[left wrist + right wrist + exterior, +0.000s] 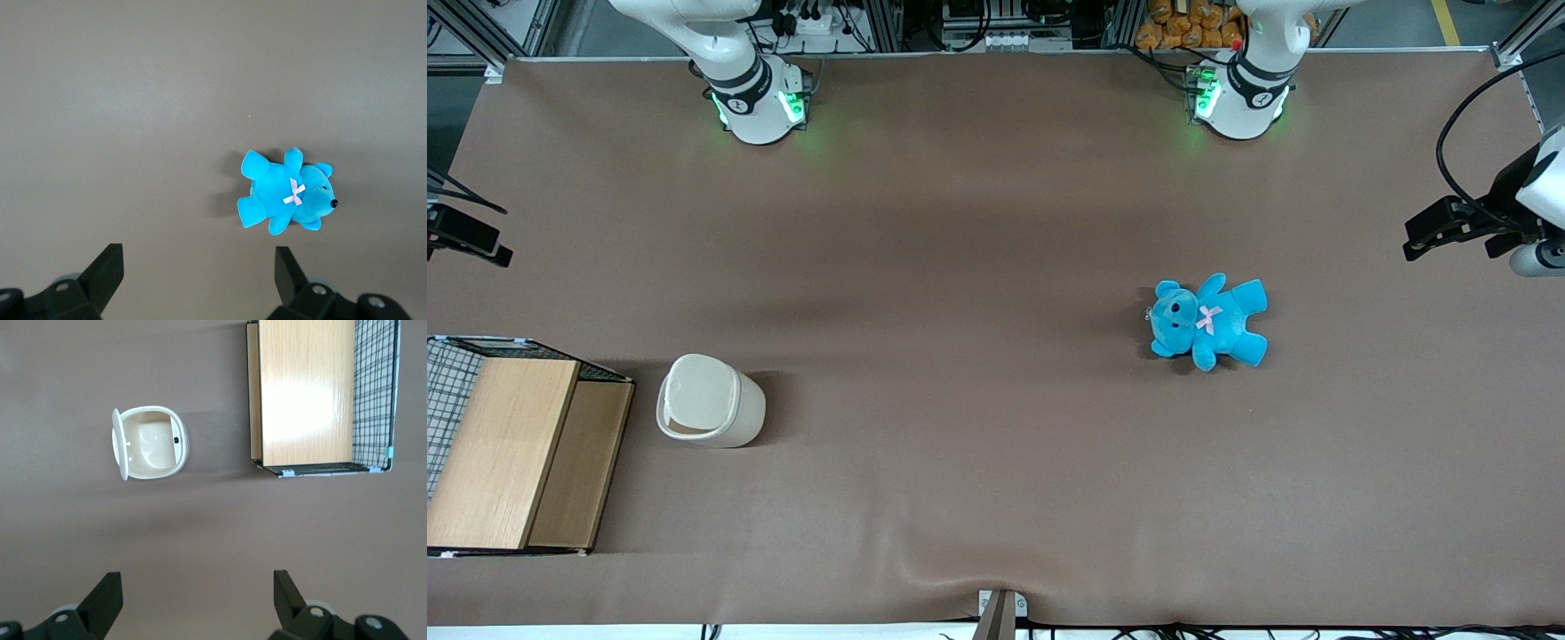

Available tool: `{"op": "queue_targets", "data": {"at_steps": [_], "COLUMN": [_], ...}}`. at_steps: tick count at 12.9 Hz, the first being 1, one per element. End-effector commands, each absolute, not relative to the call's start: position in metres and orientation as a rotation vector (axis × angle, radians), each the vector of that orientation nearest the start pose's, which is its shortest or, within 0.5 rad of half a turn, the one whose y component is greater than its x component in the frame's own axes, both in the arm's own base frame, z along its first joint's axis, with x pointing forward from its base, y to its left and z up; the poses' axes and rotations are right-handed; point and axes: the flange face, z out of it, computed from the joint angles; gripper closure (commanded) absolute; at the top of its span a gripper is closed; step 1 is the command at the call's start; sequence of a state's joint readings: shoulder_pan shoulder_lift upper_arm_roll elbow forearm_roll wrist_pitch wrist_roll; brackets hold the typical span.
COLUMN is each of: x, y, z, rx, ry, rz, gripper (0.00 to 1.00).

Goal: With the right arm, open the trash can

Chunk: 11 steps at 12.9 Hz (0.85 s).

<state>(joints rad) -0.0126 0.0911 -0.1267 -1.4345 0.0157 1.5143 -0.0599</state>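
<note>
Table (996, 222) under brown cloth fills the front view. Box (503, 453), wooden with wire mesh on one side, is cut off at the working arm's end. Bin (710, 402) stands just beside it, lid (117, 444) tipped up, hollow showing. Teddy (1209, 322) lies well apart. Gripper (198, 600) hangs high above, fingers spread, grasping nothing, tips in view.

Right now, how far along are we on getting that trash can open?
Looks done: the trash can shows its hollow inside, with the lid standing on edge at one rim. In hand: nothing; the gripper is open, high above the table, apart from the can. Left: apparently nothing but parking the arm.
</note>
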Motion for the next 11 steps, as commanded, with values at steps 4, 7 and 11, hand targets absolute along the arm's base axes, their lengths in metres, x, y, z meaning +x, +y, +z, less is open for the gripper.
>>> {"op": "queue_targets", "data": {"at_steps": [4,7,11], "x": [0.5698,0.5719,0.5723], "y": [-0.0774,-0.0772,-0.0777], "z": [0.6347,0.6335,0.6313], "rx": [-3.168,-3.167,-3.164], "ry": [0.088,0.09,0.095], "rz": [-0.001,-0.001,0.01], "gripper": [0.0,0.0,0.0]}}
